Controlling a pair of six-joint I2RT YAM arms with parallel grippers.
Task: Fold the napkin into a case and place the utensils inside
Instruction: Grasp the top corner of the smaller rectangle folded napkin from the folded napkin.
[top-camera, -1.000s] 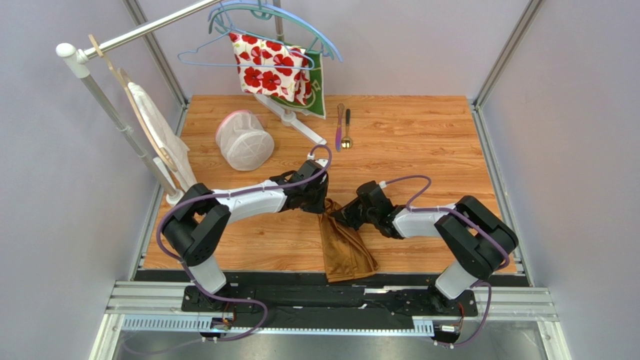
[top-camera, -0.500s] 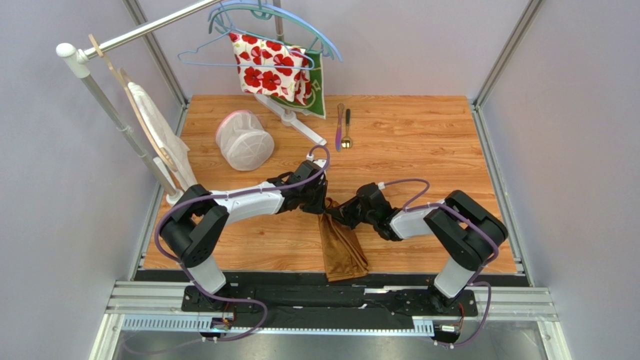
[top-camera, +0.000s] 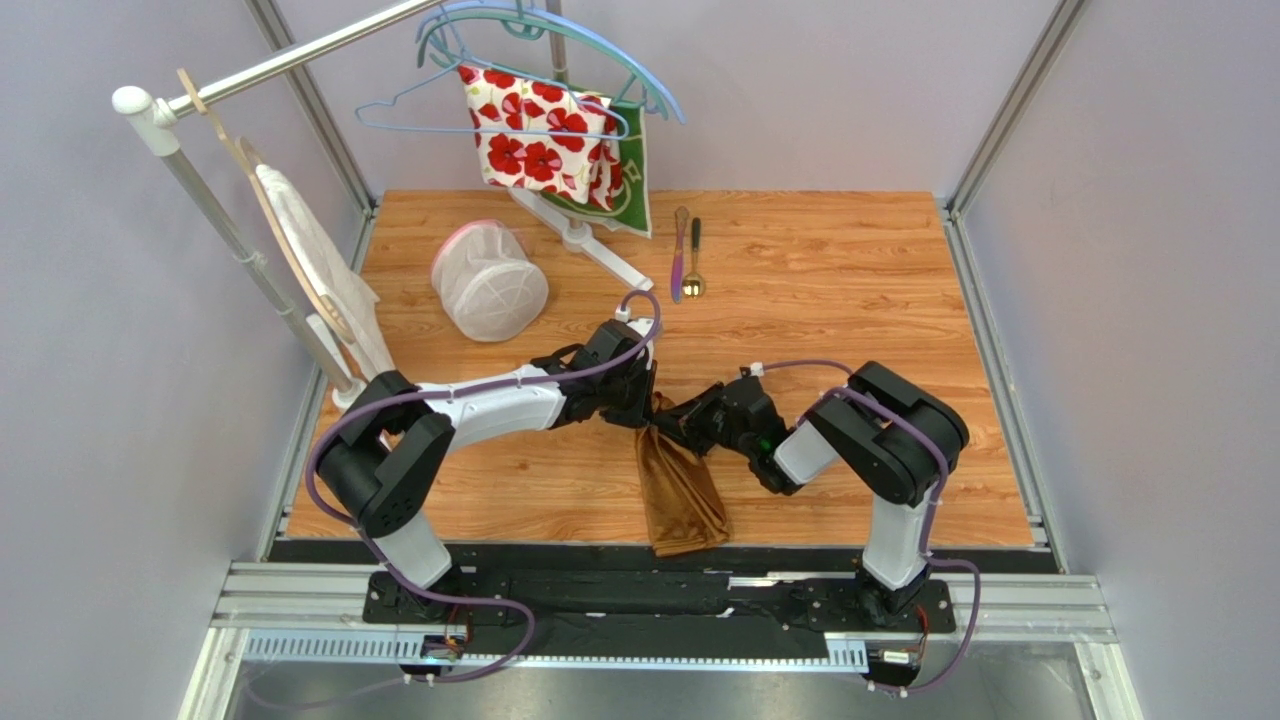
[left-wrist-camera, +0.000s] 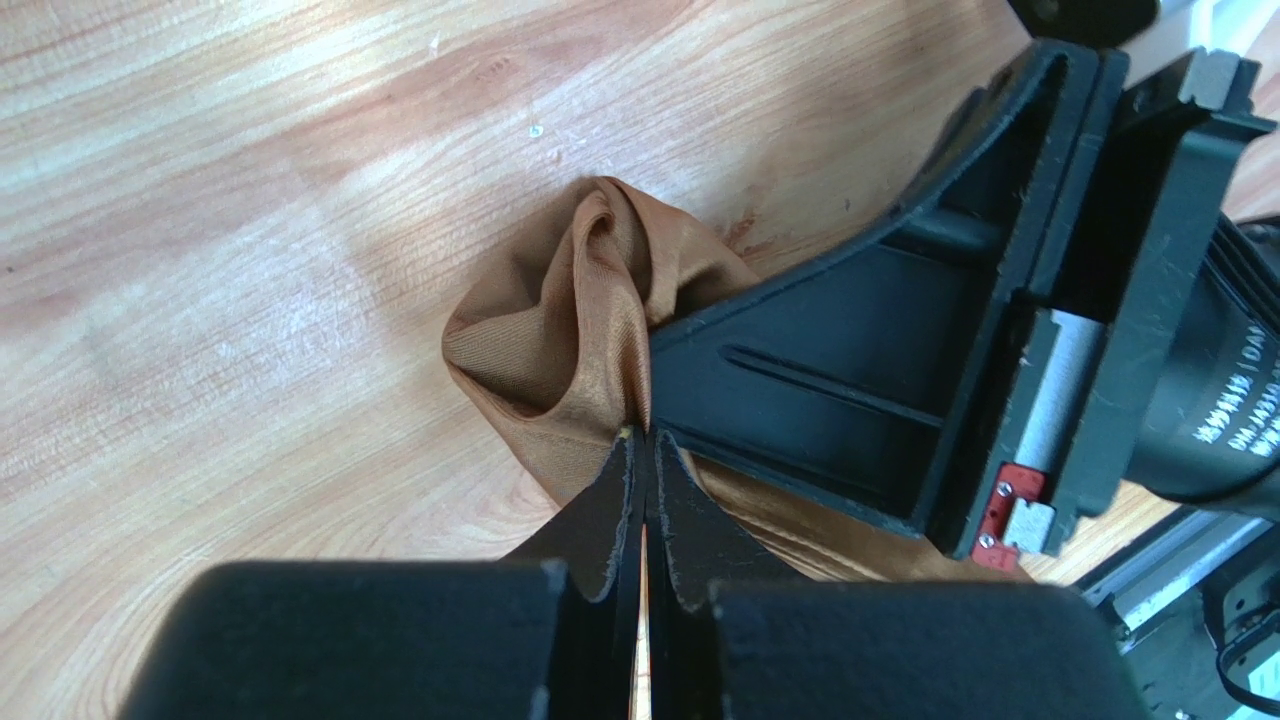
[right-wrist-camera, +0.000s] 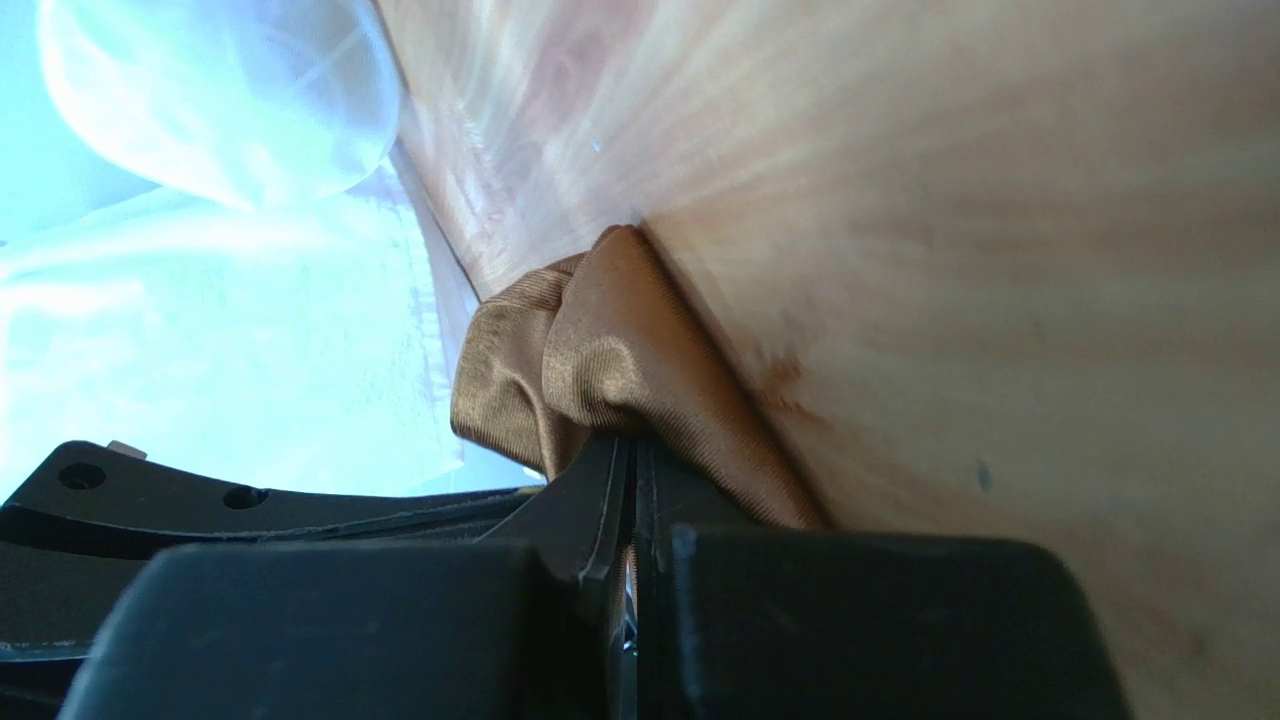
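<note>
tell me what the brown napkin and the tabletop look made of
Napkin: likely satin-like woven fabric, golden brown, soft sheen and fine weave showing on its bunched folds. Tabletop: wood or wood-look laminate, smooth, with light grain lines; I cannot tell which.

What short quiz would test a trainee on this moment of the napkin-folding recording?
1. True or false: the left hand and the right hand are both shut on the napkin.
2. Where do the knife and spoon lie?
A. Inside the napkin
B. Side by side on the far part of the table, apart from the napkin
C. In the left hand
3. Short answer: is the napkin folded into a neat case yet?

Key
1. True.
2. B.
3. No. It is bunched up, pinched at one end by both hands.
</note>
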